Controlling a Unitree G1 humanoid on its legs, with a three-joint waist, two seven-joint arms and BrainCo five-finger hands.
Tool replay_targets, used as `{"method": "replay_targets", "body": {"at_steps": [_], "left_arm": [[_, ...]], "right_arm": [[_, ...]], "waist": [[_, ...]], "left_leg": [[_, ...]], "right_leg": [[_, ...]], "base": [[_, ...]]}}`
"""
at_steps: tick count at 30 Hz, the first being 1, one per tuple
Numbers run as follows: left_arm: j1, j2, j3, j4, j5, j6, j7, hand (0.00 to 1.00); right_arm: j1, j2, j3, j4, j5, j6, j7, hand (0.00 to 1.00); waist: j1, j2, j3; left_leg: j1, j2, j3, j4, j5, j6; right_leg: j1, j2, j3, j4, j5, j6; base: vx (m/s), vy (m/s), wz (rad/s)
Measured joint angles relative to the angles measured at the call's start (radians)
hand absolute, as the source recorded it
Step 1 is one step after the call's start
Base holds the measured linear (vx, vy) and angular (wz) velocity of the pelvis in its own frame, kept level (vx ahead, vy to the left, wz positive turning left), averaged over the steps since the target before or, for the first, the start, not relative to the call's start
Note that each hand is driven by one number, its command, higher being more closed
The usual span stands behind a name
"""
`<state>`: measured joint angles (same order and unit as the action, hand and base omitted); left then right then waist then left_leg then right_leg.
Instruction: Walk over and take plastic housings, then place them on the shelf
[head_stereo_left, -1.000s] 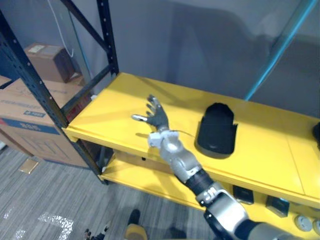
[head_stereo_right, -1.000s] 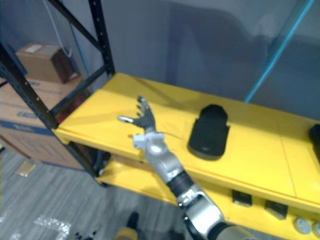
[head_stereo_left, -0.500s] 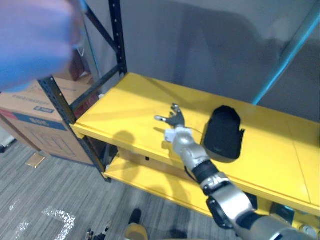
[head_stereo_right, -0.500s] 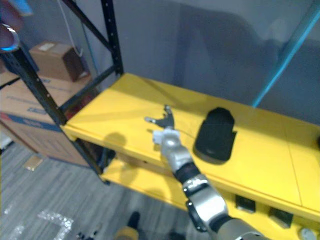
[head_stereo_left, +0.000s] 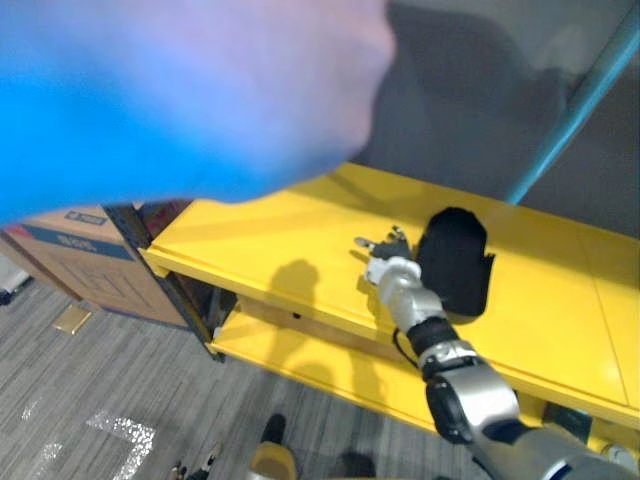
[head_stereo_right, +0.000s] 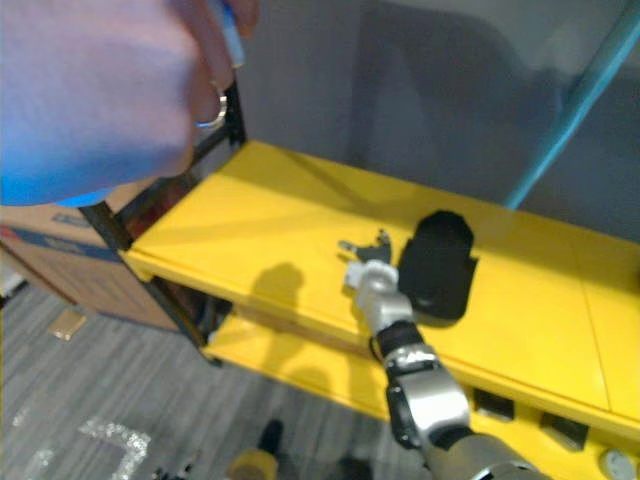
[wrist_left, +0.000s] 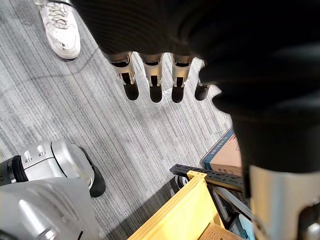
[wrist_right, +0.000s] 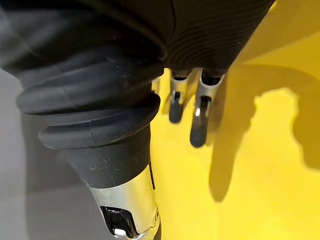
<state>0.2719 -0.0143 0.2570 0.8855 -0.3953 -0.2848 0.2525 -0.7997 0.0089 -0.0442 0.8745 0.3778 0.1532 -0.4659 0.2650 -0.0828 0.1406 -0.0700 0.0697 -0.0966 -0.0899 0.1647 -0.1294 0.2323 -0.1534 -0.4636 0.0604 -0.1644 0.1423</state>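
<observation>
So where does the plastic housing (head_stereo_right: 437, 268) lie? (bench, over the link)

Me: Flat on the top board of the yellow shelf (head_stereo_right: 250, 215), dark against the yellow. My right hand (head_stereo_right: 368, 265) is on the same board, on the housing's left side. The housing sits just beside the fingertips, level with them. I cannot tell from the head views whether they touch it.

Bench: State of the fingers?

Me: Right wrist view: fingers (wrist_right: 199, 122) straight and a little spread above bare yellow board, thumb out to the side, nothing held. Left hand (wrist_left: 155, 75) hangs low over the grey floor (wrist_left: 100, 125), fingers straight in a row, also holding nothing. A person's white shoe (wrist_left: 60, 27) stands on the floor past them.

Bench: Any writing to log?

Me: A cardboard box (head_stereo_left: 95, 275) stands on the floor left of the shelf, with a printed blue band (head_stereo_left: 60, 243) across its face. The print on it is too small for me to read. I see no marking on the housing's top.

Bench: Anything in the way of the camera?

Me: A person's hand (head_stereo_right: 90, 90), very close and blurred, covers the upper left of both head views. There is a ring (head_stereo_right: 208, 118) on one finger.
</observation>
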Motion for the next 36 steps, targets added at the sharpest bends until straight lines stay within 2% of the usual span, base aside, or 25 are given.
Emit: {"method": "replay_targets", "body": {"at_steps": [3, 6, 9, 14, 18, 20, 21, 24, 27, 28, 30, 32, 34, 36], "left_arm": [[-0.001, 0.008, -0.003, 0.000, 0.000, 0.000, 0.001, 0.00], [-0.006, 0.008, -0.005, -0.001, -0.001, -0.001, 0.003, 0.00], [-0.008, 0.008, -0.013, -0.001, -0.009, -0.001, 0.006, 0.00], [-0.010, 0.007, -0.036, -0.003, -0.039, 0.000, 0.008, 0.00], [-0.009, 0.006, -0.039, -0.006, -0.039, 0.001, 0.008, 0.00], [-0.009, 0.007, -0.039, -0.009, -0.039, 0.001, 0.010, 0.00], [-0.009, 0.007, -0.039, -0.012, -0.039, 0.001, 0.011, 0.00], [-0.016, 0.009, -0.039, -0.023, -0.038, 0.001, 0.015, 0.00], [-0.028, 0.011, -0.040, -0.023, -0.037, 0.001, 0.014, 0.00], [-0.034, 0.012, -0.041, -0.022, -0.036, 0.001, 0.013, 0.00], [-0.038, 0.019, -0.043, -0.022, -0.036, 0.002, 0.007, 0.00], [-0.037, 0.026, -0.042, -0.019, -0.036, 0.002, 0.002, 0.00], [-0.034, 0.030, -0.042, -0.017, -0.036, 0.003, 0.002, 0.00], [-0.034, 0.045, -0.042, -0.013, -0.036, 0.003, 0.001, 0.00]], "right_arm": [[-0.010, -0.011, -0.014, 0.000, -0.001, 0.017, -0.012, 0.00], [-0.048, -0.037, -0.013, 0.018, 0.002, 0.063, -0.025, 0.00], [-0.065, -0.047, -0.014, 0.028, 0.023, 0.090, -0.080, 0.00], [-0.099, -0.051, -0.015, 0.035, 0.072, 0.108, -0.191, 0.00], [-0.110, -0.054, -0.014, 0.035, 0.153, 0.110, -0.233, 0.00], [-0.119, -0.059, -0.014, 0.033, 0.160, 0.139, -0.237, 0.00], [-0.122, -0.067, -0.013, 0.029, 0.156, 0.169, -0.223, 0.00], [-0.151, -0.124, -0.012, 0.021, 0.147, 0.279, -0.115, 0.00], [-0.154, -0.161, -0.007, 0.024, 0.111, 0.337, -0.013, 0.00], [-0.165, -0.190, 0.000, 0.034, 0.087, 0.371, 0.061, 0.00], [-0.182, -0.242, 0.008, 0.060, 0.060, 0.411, 0.198, 0.00], [-0.191, -0.275, 0.008, 0.081, 0.025, 0.434, 0.324, 0.00], [-0.191, -0.288, 0.009, 0.088, -0.002, 0.438, 0.397, 0.00], [-0.191, -0.314, 0.009, 0.095, -0.037, 0.438, 0.500, 0.00]], "waist": [[0.000, -0.012, 0.008], [0.001, -0.012, 0.011], [0.002, -0.007, 0.014], [0.007, 0.006, 0.023], [0.010, 0.010, 0.024], [0.011, 0.007, 0.022], [0.011, 0.004, 0.021], [0.010, -0.007, 0.022], [0.008, -0.013, 0.020], [0.007, -0.013, 0.020], [0.004, -0.014, 0.019], [0.000, -0.017, 0.021], [-0.004, -0.022, 0.023], [-0.005, -0.038, 0.032]], "left_leg": [[0.000, -0.007, 0.001, 0.000, 0.001, 0.009], [-0.006, -0.002, 0.002, 0.000, 0.001, 0.009], [-0.008, 0.013, 0.003, 0.000, 0.000, 0.009], [-0.026, 0.040, 0.007, 0.000, -0.002, 0.003], [-0.027, 0.049, 0.024, 0.000, 0.000, 0.002], [-0.029, 0.052, 0.025, 0.000, 0.010, 0.004], [-0.032, 0.051, 0.025, 0.000, 0.013, 0.007], [-0.035, 0.049, 0.025, 0.001, 0.019, -0.002], [-0.035, 0.048, 0.024, 0.001, 0.021, -0.004], [-0.035, 0.049, 0.024, 0.001, 0.022, -0.004], [-0.034, 0.051, 0.024, 0.001, 0.022, -0.005], [-0.031, 0.051, 0.023, 0.000, 0.022, -0.006], [-0.025, 0.048, 0.025, 0.000, 0.022, -0.006], [-0.023, 0.041, 0.025, 0.000, 0.017, -0.003]], "right_leg": [[0.004, -0.005, 0.000, 0.001, 0.006, 0.009], [-0.002, -0.001, 0.004, -0.006, 0.024, 0.012], [-0.007, 0.009, 0.014, -0.007, 0.038, 0.003], [-0.022, 0.037, 0.027, -0.027, 0.051, -0.011], [-0.024, 0.050, 0.024, -0.039, 0.044, -0.022], [-0.028, 0.051, 0.023, -0.041, 0.038, -0.020], [-0.030, 0.051, 0.022, -0.041, 0.037, -0.020], [-0.029, 0.050, 0.023, -0.038, 0.043, -0.017], [-0.028, 0.050, 0.024, -0.038, 0.043, -0.017], [-0.028, 0.051, 0.025, -0.038, 0.043, -0.017], [-0.028, 0.053, 0.027, -0.038, 0.044, -0.017], [-0.027, 0.053, 0.027, -0.038, 0.044, -0.019], [-0.023, 0.049, 0.027, -0.038, 0.044, -0.018], [-0.022, 0.041, 0.028, -0.037, 0.043, -0.016]], "base": [[0.04, 0.001, 0.01], [0.01, -0.006, -0.05], [-0.02, -0.002, -0.05], [-0.07, -0.007, -0.09], [-0.04, 0.002, -0.04], [0.00, 0.000, 0.00], [0.00, 0.000, 0.00], [0.04, -0.019, 0.01], [0.01, -0.007, 0.01], [0.00, 0.000, 0.00], [0.00, 0.000, 0.00], [0.00, 0.000, 0.00], [0.00, 0.000, 0.00], [0.00, 0.000, 0.00]]}}
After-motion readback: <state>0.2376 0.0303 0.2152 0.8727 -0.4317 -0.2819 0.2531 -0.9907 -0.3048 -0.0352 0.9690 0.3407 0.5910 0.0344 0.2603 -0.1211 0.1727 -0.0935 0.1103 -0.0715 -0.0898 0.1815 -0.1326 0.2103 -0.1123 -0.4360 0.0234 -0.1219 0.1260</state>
